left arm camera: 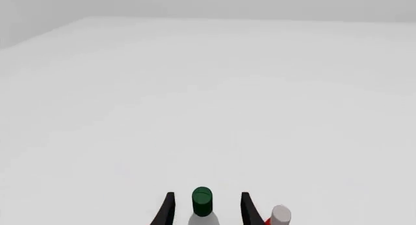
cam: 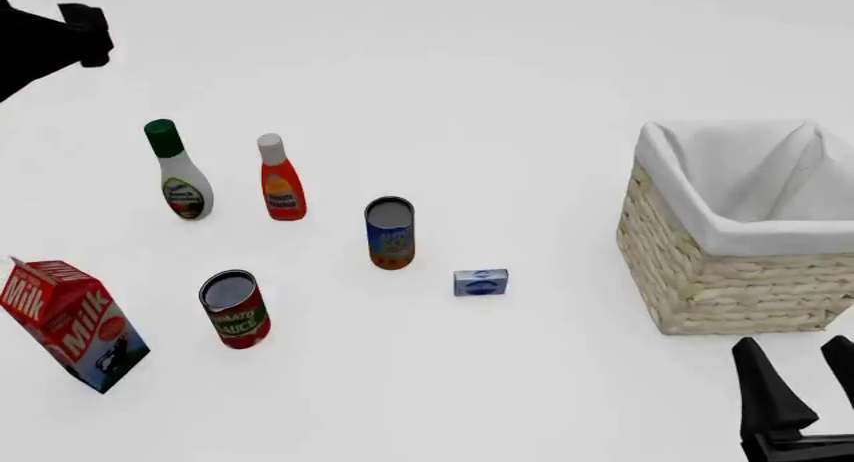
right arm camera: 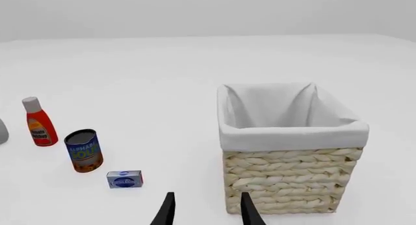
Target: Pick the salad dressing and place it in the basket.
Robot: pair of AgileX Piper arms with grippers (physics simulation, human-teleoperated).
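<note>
- Dressing point(cam: 179, 176): upright on the table's left side, just beside the red bottle point(cam: 280, 181); nothing grips it.
- Your left gripper point(left arm camera: 204, 208): jaws open, empty; in its wrist view the green cap point(left arm camera: 202, 200) sits between the fingertips, apart from both.
- Your right gripper point(cam: 806, 374): jaws open, empty, near the basket's front.
- Basket point(cam: 707, 272): right side, white lining over the rim, well apart from the dressing.
- Between them: blue can point(cam: 390, 232), small blue box point(cam: 481, 282).
- Front left: red can point(cam: 235, 308), milk carton point(cam: 74, 324).
</note>
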